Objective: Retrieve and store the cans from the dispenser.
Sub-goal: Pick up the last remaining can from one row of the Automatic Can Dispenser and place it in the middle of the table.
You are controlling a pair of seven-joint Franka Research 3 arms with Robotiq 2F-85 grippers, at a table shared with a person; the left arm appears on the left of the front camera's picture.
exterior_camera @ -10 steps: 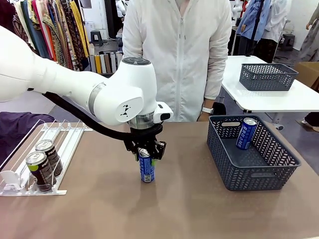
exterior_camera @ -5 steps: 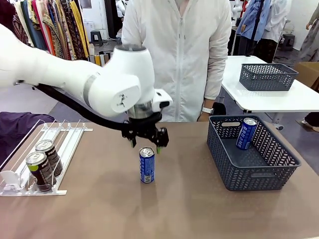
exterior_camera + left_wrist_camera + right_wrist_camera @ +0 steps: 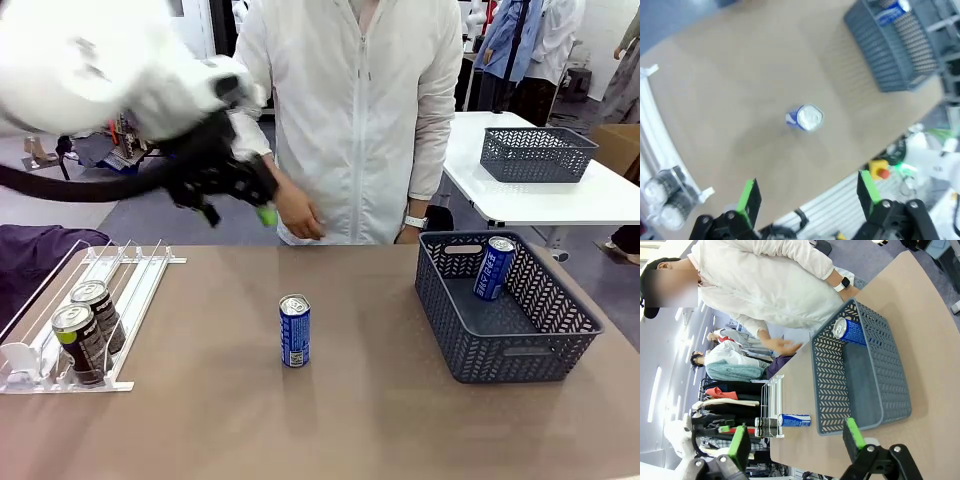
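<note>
Standing upright at the frame's centre, a slim blue can [image 3: 294, 331] with white print and silver top is seen; at upper left, the left gripper [image 3: 238, 211] is spread wide, empty.

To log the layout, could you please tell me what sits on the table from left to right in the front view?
The dispenser with two black cans → upright blue can → basket holding another blue can.

Front camera faces across the standing blue can [image 3: 294, 331]; left wrist high above it (looking down), right wrist rolled, farther off.
</note>
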